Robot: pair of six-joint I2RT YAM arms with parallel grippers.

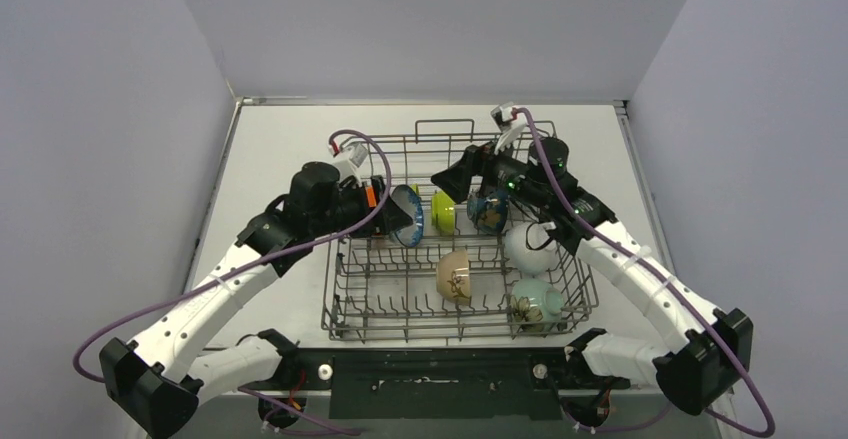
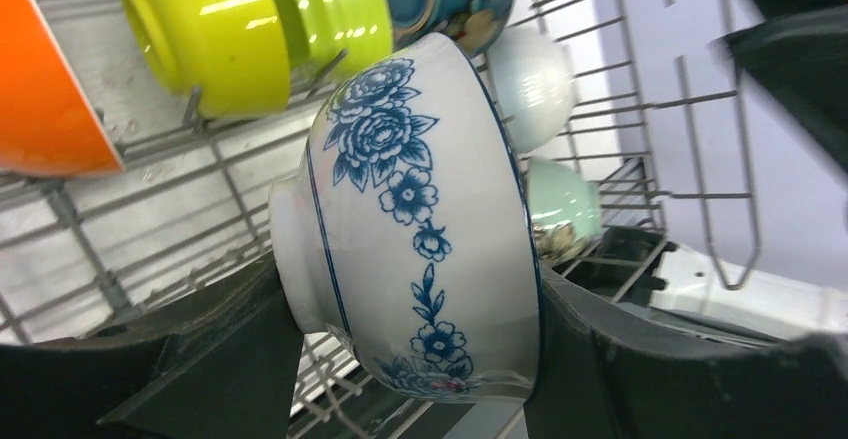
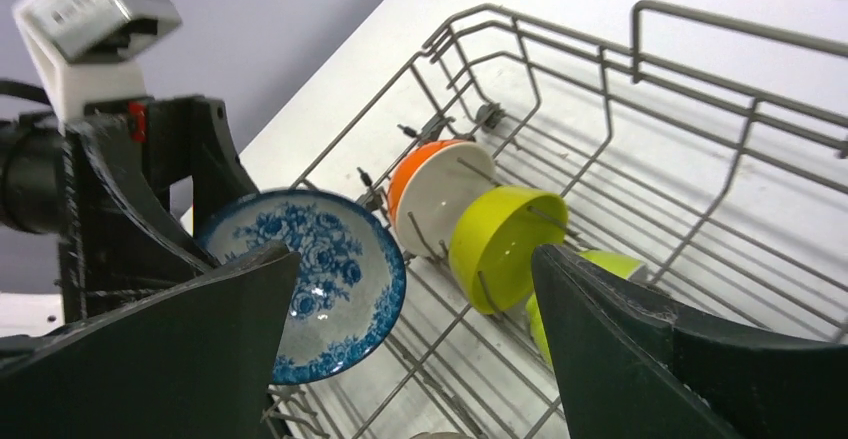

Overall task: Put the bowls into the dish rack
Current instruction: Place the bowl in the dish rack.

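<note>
Clamping the blue-floral bowl (image 2: pixel 430 209), the left gripper (image 2: pixel 425 359) holds it at the left edge of the dish rack (image 1: pixel 420 334). The right gripper (image 3: pixel 415 289) gapes wide, empty.

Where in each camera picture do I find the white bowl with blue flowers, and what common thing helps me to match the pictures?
Top external: the blue-flowered bowl is left of centre, above the left side of the dish rack.
Left wrist: it fills the centre, gripped between the left fingers.
Right wrist: it is at the lower left, with its inside towards the camera.
Shared landmark: the grey wire dish rack, seen under or behind the bowl in all three views.
</note>
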